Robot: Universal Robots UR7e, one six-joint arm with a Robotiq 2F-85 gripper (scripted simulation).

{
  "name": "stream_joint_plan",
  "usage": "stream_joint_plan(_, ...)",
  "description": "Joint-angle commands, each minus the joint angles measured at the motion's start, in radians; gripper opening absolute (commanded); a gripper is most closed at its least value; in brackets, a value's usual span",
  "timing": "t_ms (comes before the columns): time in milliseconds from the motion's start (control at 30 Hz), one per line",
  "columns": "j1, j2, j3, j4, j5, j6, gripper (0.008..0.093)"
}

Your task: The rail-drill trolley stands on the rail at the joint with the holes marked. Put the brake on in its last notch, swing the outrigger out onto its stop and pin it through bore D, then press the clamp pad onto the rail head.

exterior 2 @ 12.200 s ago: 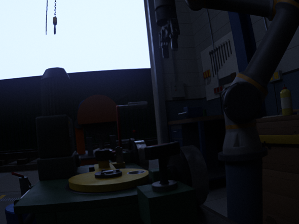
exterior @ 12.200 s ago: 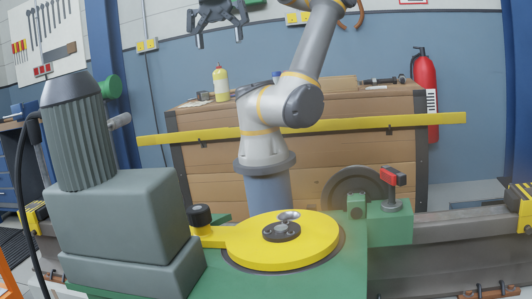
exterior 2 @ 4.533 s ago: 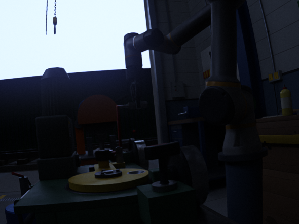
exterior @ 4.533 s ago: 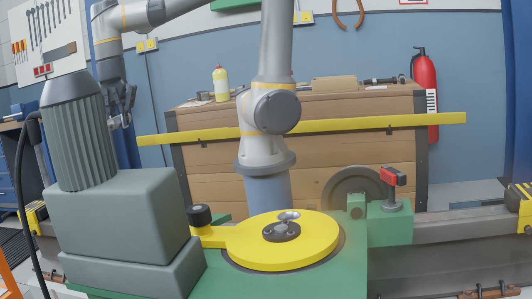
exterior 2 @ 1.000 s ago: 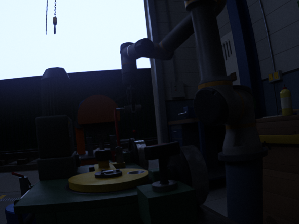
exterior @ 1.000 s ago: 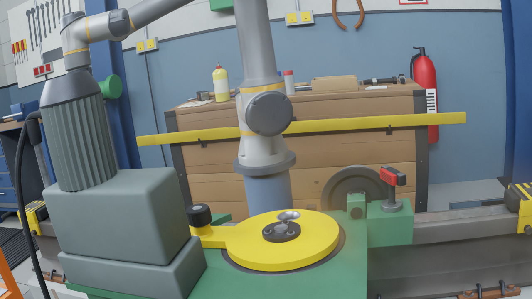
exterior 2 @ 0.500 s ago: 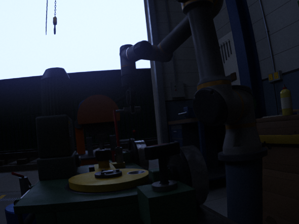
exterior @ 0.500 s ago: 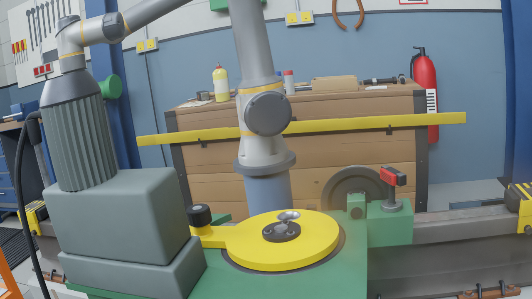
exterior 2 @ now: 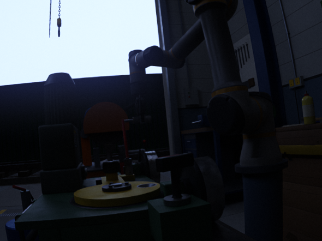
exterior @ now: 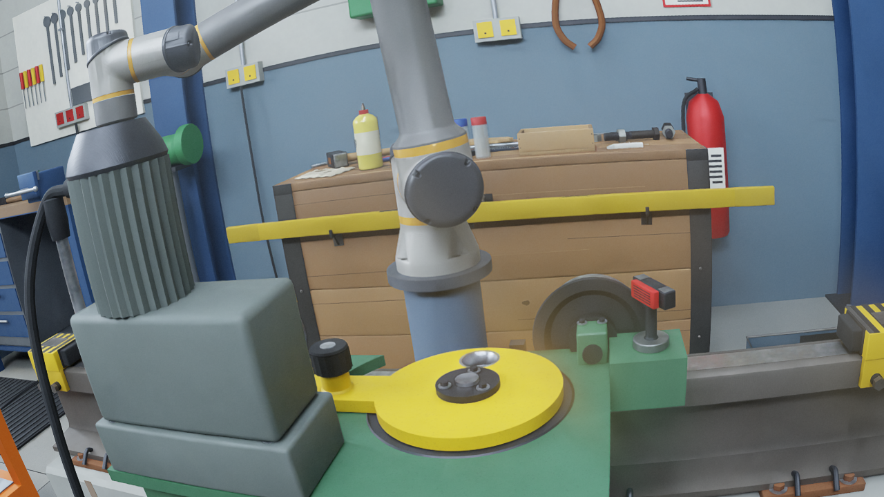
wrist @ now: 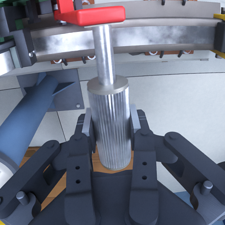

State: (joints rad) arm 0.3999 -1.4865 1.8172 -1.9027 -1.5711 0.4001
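A steel pin (wrist: pixel 109 117) with a knurled grip and a thin shank sits in my gripper (wrist: pixel 111 123). Its shank points toward the rail (wrist: pixel 126 39). A red handle (wrist: pixel 92 15) shows past the shank's tip, over the rail. On the green trolley deck lies the yellow outrigger disc (exterior: pixel 457 395) with a black knob (exterior: pixel 331 356) on its arm and a bore (exterior: pixel 479 357) near its far edge. The red-topped clamp pad (exterior: pixel 652 309) stands upright on the deck's right block. From one side camera my gripper is hidden behind the drill motor (exterior: pixel 130 229). My gripper is closed around the pin's knurled grip.
A wooden crate (exterior: pixel 494 247) with a yellow bar across it stands behind the trolley, bottles and tools on top. The arm's blue pedestal (exterior: pixel 445 315) rises between crate and trolley. The pedestal stands beside the rail. A red extinguisher (exterior: pixel 708 148) hangs on the wall.
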Motion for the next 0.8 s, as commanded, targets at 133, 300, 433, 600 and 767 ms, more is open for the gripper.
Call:
stream_joint_plan(133, -0.002, 0.006, -0.005, -0.001, 0.000, -0.002, 0.0080)
stream_joint_plan(300, -0.004, 0.011, -0.008, -0.003, 0.000, -0.004, 0.0080)
stream_joint_plan(433, -0.005, 0.014, -0.010, -0.004, 0.000, -0.005, 0.0080)
stream_joint_plan(600, -0.006, 0.017, -0.012, -0.005, 0.000, -0.006, 0.0080)
stream_joint_plan(767, -0.007, 0.019, -0.013, -0.006, 0.000, -0.007, 0.0080)
